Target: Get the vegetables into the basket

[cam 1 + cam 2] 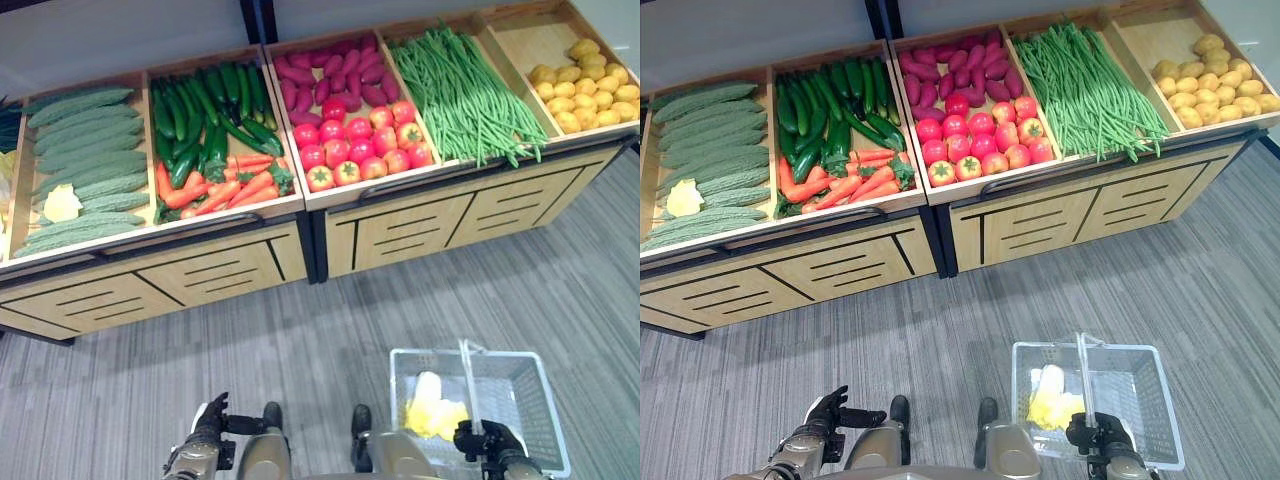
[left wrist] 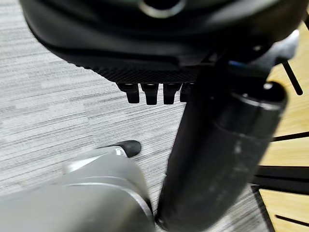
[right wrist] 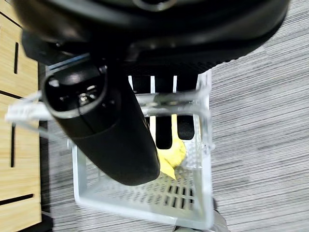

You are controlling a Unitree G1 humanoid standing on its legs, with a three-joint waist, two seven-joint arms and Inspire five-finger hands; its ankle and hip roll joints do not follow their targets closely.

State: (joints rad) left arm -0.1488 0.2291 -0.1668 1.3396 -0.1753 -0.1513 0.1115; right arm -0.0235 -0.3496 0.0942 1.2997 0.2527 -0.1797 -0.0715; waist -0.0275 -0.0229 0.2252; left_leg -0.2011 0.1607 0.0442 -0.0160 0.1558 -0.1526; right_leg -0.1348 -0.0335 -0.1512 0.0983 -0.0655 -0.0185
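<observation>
Right robot hand (image 1: 488, 440) curled round the handle of the basket (image 1: 535, 400), which hangs at 5 o'clock holding a pale yellow vegetable (image 1: 432, 413); left robot hand (image 1: 207, 425) loosely open and empty; a slackened grip would likely tip the basket before the counter (image 1: 420, 215) produce at 12 o'clock is reached.

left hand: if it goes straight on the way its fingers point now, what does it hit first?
Probably the floor. The left hand hangs low with fingers relaxed, aimed mostly down at bare grey floor. The first obstacle on that line looks like the floor itself, though depth is unclear.
</observation>
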